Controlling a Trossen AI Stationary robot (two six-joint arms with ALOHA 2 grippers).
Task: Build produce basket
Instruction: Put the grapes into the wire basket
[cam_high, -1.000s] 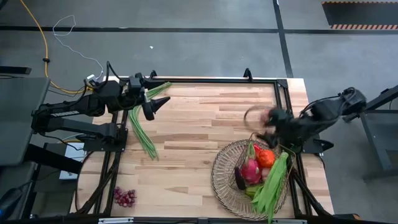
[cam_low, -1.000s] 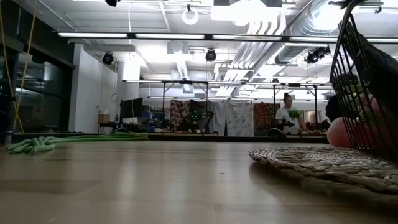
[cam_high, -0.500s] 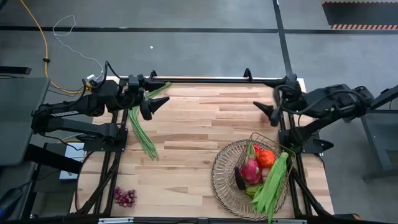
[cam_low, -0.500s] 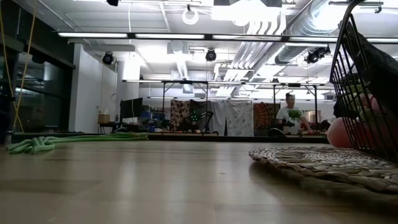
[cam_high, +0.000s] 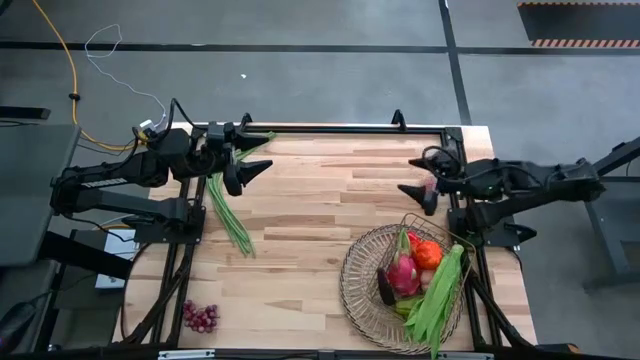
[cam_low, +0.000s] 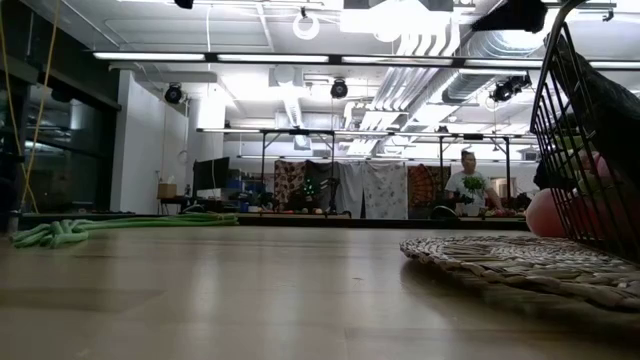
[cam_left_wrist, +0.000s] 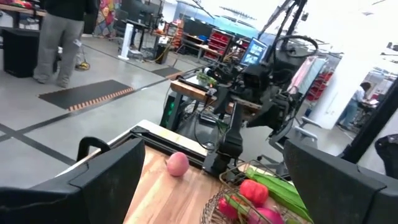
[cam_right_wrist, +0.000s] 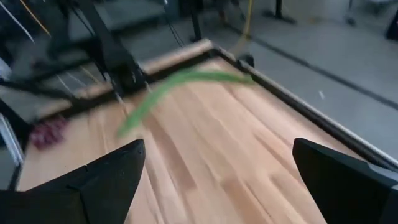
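The round tan basket sits at the table's near right and holds a pink dragon fruit, a red-orange fruit, a dark eggplant and green beans. A peach lies on the table by the far right edge and shows pink in the high view. A long green bean bunch lies at the far left. Purple grapes lie at the near left corner. My right gripper is open beside and above the peach, pointing toward the table's left. My left gripper is open and empty over the bean bunch's far end.
A black frame runs along the table's far and side edges. The basket's dark wire wall and woven rim fill the low view's right. Bare wood lies across the table's middle. People stand in the room beyond the table.
My right gripper has left the basket's far rim, gone toward the table's far edge, and turned to point toward the table's left. It now stands by the peach. My left arm has kept still.
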